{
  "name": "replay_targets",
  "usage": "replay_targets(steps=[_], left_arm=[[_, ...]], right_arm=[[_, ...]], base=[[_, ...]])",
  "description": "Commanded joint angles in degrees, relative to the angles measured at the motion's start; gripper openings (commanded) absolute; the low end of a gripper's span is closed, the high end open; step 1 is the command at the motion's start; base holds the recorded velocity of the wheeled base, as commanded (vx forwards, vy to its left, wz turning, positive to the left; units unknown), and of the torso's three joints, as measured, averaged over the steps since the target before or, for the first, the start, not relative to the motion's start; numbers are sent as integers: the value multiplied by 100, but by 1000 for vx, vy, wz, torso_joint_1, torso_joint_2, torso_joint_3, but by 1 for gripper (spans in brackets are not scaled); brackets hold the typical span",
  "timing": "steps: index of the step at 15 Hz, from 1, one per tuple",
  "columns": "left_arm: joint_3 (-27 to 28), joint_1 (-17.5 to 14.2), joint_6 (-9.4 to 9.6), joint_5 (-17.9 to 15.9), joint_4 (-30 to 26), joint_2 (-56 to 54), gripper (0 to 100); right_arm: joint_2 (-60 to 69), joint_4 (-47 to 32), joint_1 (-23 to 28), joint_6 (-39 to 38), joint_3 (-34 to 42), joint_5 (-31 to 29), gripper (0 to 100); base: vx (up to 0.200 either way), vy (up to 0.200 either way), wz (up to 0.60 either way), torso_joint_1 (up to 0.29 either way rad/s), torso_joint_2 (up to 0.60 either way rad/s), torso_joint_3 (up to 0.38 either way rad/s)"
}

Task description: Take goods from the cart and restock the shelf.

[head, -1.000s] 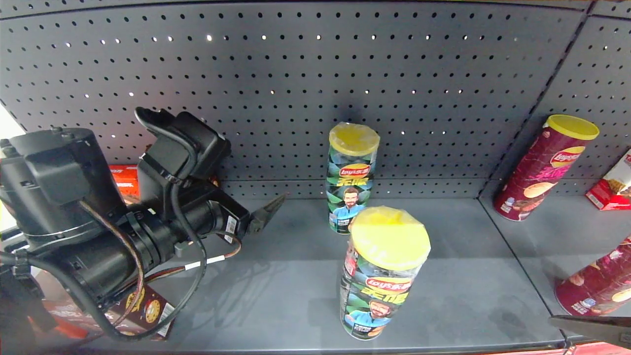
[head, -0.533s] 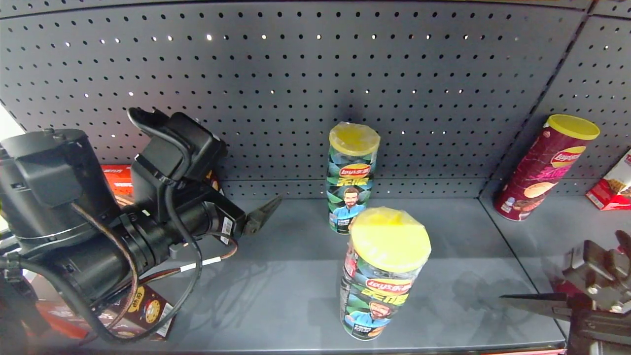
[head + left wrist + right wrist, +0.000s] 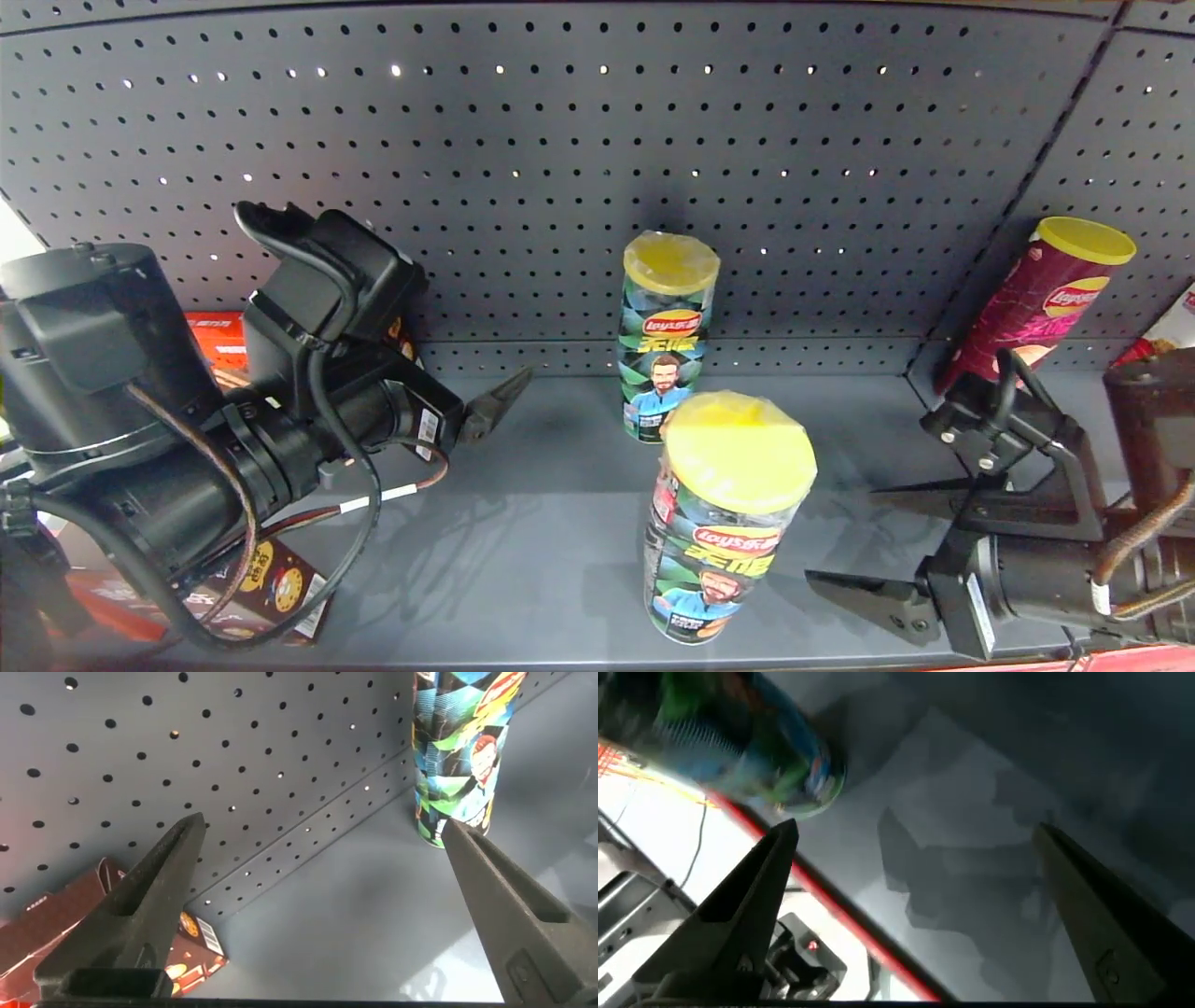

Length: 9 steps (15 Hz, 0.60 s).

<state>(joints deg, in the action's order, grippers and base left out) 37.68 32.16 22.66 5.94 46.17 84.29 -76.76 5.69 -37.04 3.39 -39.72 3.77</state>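
Note:
Two green chip cans with yellow lids stand upright on the grey shelf (image 3: 523, 532). The rear can (image 3: 667, 336) is near the pegboard and the front can (image 3: 724, 523) is near the shelf's front edge. My left gripper (image 3: 504, 397) hangs over the shelf's left part, open and holding nothing, pointing toward the rear can (image 3: 462, 756). In its own view the left gripper (image 3: 320, 826) has its fingers spread wide. My right gripper (image 3: 845, 537) is open just right of the front can, not touching it. From the right wrist, the gripper (image 3: 915, 829) is over bare shelf, with the front can (image 3: 747, 747) off to one side.
The perforated back wall (image 3: 597, 168) closes the rear. A maroon can (image 3: 1036, 308) stands in the neighbouring bay at the right, partly behind my right arm. A brown cookie box (image 3: 271, 588) and a red box (image 3: 219, 341) lie under my left arm. The shelf's red front edge (image 3: 822, 896) shows below.
My right arm has come in from the lower right and now reaches over the shelf beside the front can. My left arm has hardly moved. The cans have not moved.

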Motion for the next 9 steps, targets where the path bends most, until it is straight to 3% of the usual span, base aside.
replay_targets(steps=[1, 9], left_arm=[[2, 1, 1, -5, 6, 18, 100], [11, 1, 10, -5, 103, 35, 100]], right_arm=[[-445, 2, -76, 4, -273, -34, 100], [-875, 2, -208, 21, -616, -34, 100]], base=[[0, 0, 0, 0, 0, 0], [0, 0, 0, 0, 0, 0]])
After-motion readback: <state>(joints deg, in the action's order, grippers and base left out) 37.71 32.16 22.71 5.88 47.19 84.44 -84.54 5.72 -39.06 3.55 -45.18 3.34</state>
